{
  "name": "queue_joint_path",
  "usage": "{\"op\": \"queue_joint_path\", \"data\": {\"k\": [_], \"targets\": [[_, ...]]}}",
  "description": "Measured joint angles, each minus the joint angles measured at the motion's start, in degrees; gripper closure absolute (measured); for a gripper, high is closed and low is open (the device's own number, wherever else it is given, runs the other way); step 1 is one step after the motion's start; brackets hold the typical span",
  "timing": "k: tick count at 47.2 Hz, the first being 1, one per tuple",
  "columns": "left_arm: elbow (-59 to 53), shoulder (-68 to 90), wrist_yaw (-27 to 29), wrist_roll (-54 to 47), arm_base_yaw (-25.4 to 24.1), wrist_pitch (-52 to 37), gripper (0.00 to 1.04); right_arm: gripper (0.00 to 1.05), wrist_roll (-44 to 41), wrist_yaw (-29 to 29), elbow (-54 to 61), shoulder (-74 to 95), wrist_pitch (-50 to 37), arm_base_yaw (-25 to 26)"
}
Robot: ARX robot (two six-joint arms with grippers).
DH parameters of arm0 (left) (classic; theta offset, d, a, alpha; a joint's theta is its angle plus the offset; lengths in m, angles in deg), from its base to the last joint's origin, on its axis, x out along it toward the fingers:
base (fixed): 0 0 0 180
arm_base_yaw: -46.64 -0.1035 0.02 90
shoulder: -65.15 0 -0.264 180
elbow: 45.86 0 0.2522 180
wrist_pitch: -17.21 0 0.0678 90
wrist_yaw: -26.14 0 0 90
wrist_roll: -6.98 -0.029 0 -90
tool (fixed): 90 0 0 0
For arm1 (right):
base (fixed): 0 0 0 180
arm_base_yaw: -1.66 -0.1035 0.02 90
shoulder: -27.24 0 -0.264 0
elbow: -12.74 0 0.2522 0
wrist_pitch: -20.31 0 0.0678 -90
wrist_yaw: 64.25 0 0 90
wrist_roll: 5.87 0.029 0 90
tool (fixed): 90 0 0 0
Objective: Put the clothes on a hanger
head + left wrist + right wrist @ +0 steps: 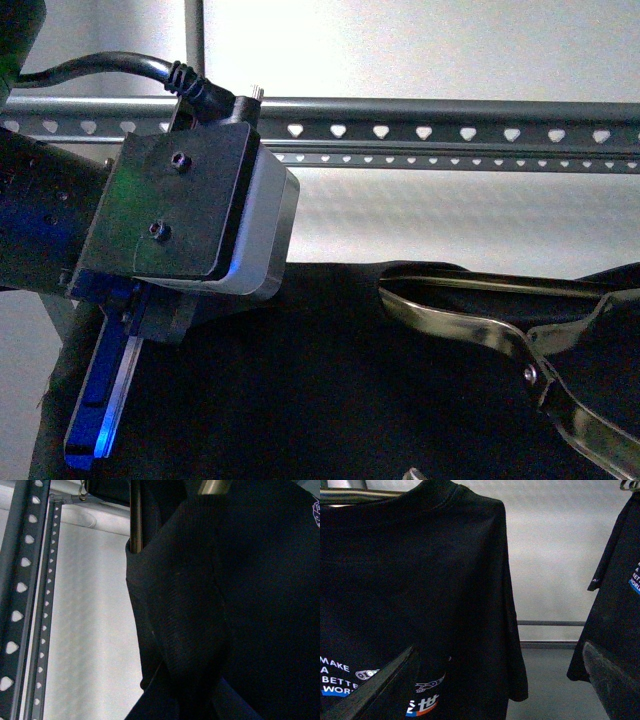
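- Left gripper point(92, 435) points down at the lower left of the front view, one blue-lit finger lying against black cloth. Its tip shows inside the frame, but I cannot tell whether it is clamped or loose.
- Right gripper point(499, 652) is spread wide. Its two dark fingers sit at the lower corners of the right wrist view with nothing between them.
- Black T-shirt point(420, 580) hangs full length in that view, collar at the top edge and the white "MAKE A BETTER" print at lower left. In the front view it fills the lower half of the frame, below the rail.
- Shiny metal piece point(470, 320) lies across the top of the cloth at centre right of the front view. It is the hanger.
- Grey rack point(420, 130) crosses the upper front view, its rails punched with heart-shaped holes, above the shirt and apart from it.
- Second black shirt point(620, 580) hangs at the right edge of the right wrist view.
- Step, as I judge it: the shirt is being fitted onto the metal hanger, below the upper rail.
- Next move calls for working the shirt onto the hanger, with the left arm keeping clear of the rail just behind it.
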Motion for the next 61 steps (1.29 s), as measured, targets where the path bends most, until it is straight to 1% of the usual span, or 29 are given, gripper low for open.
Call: {"op": "queue_joint_path", "data": {"k": [5,7,9,10,11,15,18,20,23,24,26,27,28,29,32,35,36,41,44,49,61], "targets": [[0.0,0.0,0.0,0.0,0.0,0.0,1.01,0.07,0.3,-0.2,0.0,0.0,0.1,0.0],[0.0,0.0,0.0,0.0,0.0,0.0,1.01,0.07,2.8,-3.3,-0.9,1.0,2.7,0.7],[0.0,0.0,0.0,0.0,0.0,0.0,1.01,0.07,9.3,-8.0,-3.4,4.0,7.9,1.2],[0.0,0.0,0.0,0.0,0.0,0.0,1.01,0.07,14.3,-10.3,-4.8,5.9,10.8,0.9],[0.0,0.0,0.0,0.0,0.0,0.0,1.01,0.07,17.6,-11.0,-5.7,7.3,11.9,0.3],[0.0,0.0,-0.1,0.0,0.0,0.0,1.01,0.07,20.4,-12.4,-7.3,9.2,11.5,-0.6],[0.0,0.0,0.0,0.0,0.0,0.0,1.01,0.07,20.4,-16.1,-10.4,11.7,9.6,-1.2],[0.0,0.0,0.0,0.0,0.0,0.0,1.01,0.07,17.6,-18.5,-13.0,13.6,8.4,-1.5],[0.0,0.0,0.0,0.0,0.0,0.0,1.01,0.07,10.3,-22.4,-17.1,17.5,8.1,-2.3],[0.0,0.0,0.0,0.0,0.0,0.0,1.01,0.07,4.3,-23.6,-18.6,19.9,7.0,-2.8],[0.0,0.0,0.0,0.0,0.0,0.0,1.01,0.07,0.0,-24.3,-19.8,22.0,6.2,-3.1],[0.0,0.0,0.0,0.0,0.0,0.0,1.01,0.07,-6.7,-24.7,-21.0,24.5,5.1,-3.0],[0.0,0.0,0.0,0.0,0.0,0.0,1.01,0.07,-9.7,-24.6,-21.7,26.2,4.2,-2.9],[0.0,0.0,0.0,0.0,0.0,0.0,1.01,0.07,-15.0,-24.6,-22.4,28.1,3.3,-2.6],[0.0,0.0,0.0,0.0,0.0,0.0,1.01,0.07,-23.4,-24.6,-24.2,32.0,1.8,-2.0],[0.0,0.0,0.0,-0.1,0.0,0.0,1.01,0.07,-35.5,-25.1,-27.2,38.2,0.1,-1.0],[0.0,0.0,0.0,-0.1,0.0,0.0,1.01,0.07,-40.7,-24.9,-28.9,41.3,-0.7,-0.6],[-0.1,0.0,0.0,-0.1,0.0,0.0,1.01,0.07,-56.2,-23.4,-34.7,52.0,-3.3,0.3],[-0.1,0.0,0.0,-0.1,0.0,0.0,1.01,0.07,-60.7,-22.2,-37.8,56.5,-3.5,0.5],[-0.1,0.0,0.0,-0.1,0.0,0.0,1.01,0.07,-64.8,-20.9,-42.3,62.9,-3.7,0.6],[-0.1,0.0,0.1,-0.1,0.0,0.0,1.01,0.08,-66.6,-18.6,-48.0,73.4,-3.3,-0.2]]}}
